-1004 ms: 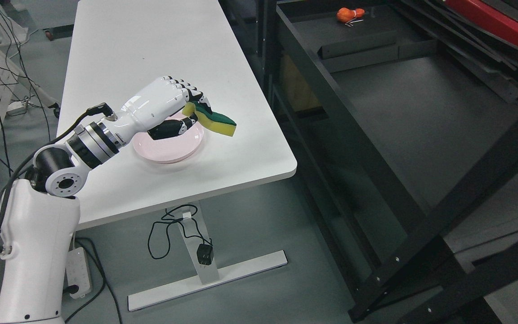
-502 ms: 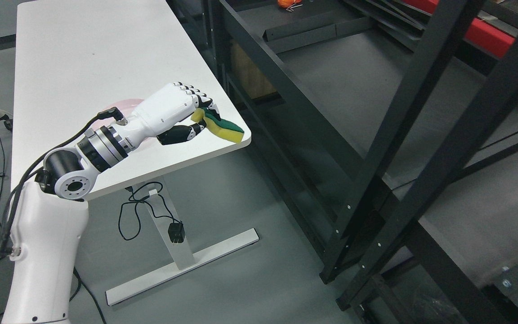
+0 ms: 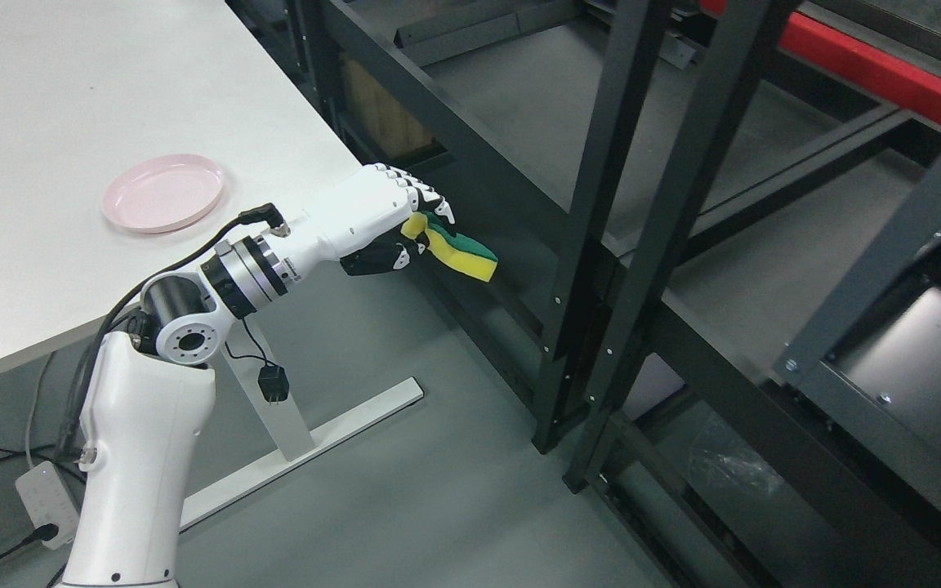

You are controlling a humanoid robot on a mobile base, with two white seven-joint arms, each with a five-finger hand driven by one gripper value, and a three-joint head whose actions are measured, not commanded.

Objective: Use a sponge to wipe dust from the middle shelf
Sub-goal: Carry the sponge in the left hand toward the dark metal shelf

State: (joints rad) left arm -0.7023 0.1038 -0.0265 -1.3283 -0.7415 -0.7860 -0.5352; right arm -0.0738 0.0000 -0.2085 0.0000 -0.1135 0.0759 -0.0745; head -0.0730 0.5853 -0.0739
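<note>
Head view, from my station: on the left I see a pink plate (image 3: 163,192) on the white table (image 3: 46,122). Past the table's right corner, my left hand (image 3: 372,220) grips the yellow-and-green sponge (image 3: 458,251) in the air, just short of the black shelf rack (image 3: 601,196) to the right.

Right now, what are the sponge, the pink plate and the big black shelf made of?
The sponge looks like soft yellow foam with a rough green scrubbing layer; it bends where the left hand pinches it. The plate seems to be matte plastic, though it could be ceramic. The shelf looks like black painted metal, with bolted posts.
</note>
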